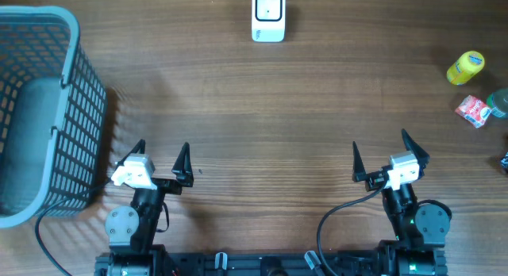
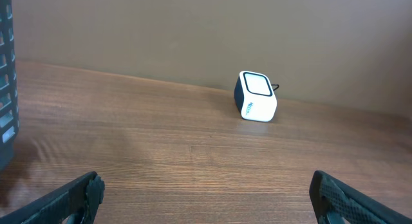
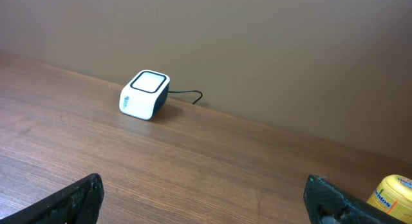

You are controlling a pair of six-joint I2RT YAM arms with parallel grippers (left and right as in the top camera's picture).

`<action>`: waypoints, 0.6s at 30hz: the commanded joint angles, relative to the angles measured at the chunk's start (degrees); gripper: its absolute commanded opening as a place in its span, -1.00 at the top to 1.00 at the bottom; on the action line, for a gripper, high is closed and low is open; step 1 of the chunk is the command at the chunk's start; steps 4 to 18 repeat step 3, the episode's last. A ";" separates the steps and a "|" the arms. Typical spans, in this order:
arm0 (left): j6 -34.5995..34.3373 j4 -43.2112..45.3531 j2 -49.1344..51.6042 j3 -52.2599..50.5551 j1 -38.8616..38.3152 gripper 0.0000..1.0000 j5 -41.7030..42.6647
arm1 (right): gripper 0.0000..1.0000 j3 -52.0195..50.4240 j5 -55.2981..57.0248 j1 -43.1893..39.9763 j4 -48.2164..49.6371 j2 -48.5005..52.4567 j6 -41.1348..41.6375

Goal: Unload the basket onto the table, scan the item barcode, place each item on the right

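The white barcode scanner (image 1: 268,16) stands at the far edge of the wooden table (image 1: 262,109), window facing up, with a thin cable (image 3: 187,93) running off behind it. The items lie well to the right of the scanner and nearer the arms: a yellow bottle (image 1: 465,67), a red packet (image 1: 473,110) near it, and a teal thing (image 1: 498,101) cut off by the frame edge. Well left of the scanner sits a grey-blue mesh basket (image 1: 87,109). The left gripper (image 1: 163,153) and right gripper (image 1: 381,145) hang on the near side of the scanner, one on each flank, fingers spread wide and holding nothing.
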 commanded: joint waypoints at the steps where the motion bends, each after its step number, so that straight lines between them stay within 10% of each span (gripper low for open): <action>1: -0.55 -0.46 -0.42 -0.17 -0.22 -1.00 -0.96 | -1.00 -0.07 0.90 0.24 0.22 -0.46 1.01; 18: -0.52 -0.46 -0.42 -0.17 -0.22 -1.00 -0.96 | -1.00 -0.07 0.90 0.24 0.22 -0.46 1.01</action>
